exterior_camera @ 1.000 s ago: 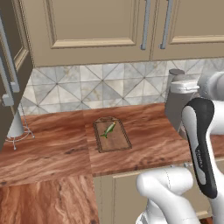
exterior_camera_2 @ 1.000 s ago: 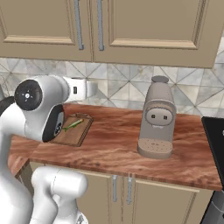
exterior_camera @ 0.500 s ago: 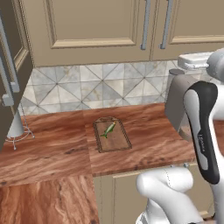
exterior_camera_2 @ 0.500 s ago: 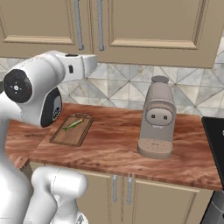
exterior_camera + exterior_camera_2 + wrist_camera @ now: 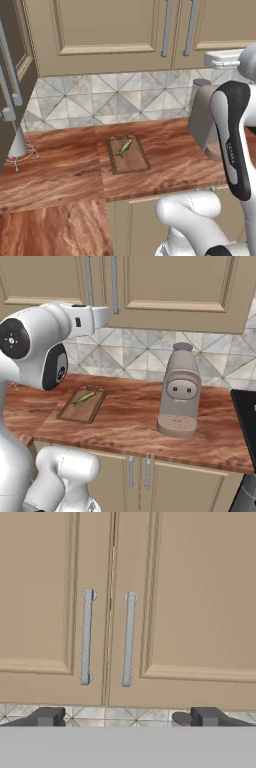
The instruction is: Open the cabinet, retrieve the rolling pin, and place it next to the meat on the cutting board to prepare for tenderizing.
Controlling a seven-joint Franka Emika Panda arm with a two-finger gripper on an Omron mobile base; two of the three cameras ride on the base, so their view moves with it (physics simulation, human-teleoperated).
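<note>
Gripper (image 5: 125,717) spread wide, nothing between the fingertips (image 5: 47,716), aimed at the cabinet (image 5: 190,587) from a short way off. Both doors shut; two vertical silver bar handles (image 5: 86,637) flank the centre seam. Below, on the wood counter (image 5: 65,170), the cutting board (image 5: 131,159) lies flat with the meat (image 5: 123,148) on its far half. Coffee machine (image 5: 179,391) stands well to the board's right. Rolling pin: cannot tell where

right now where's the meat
The meat lies on the cutting board, toward its far end, on the wooden counter below the closed cabinet; in the right base view it's left of the coffee machine.
</note>
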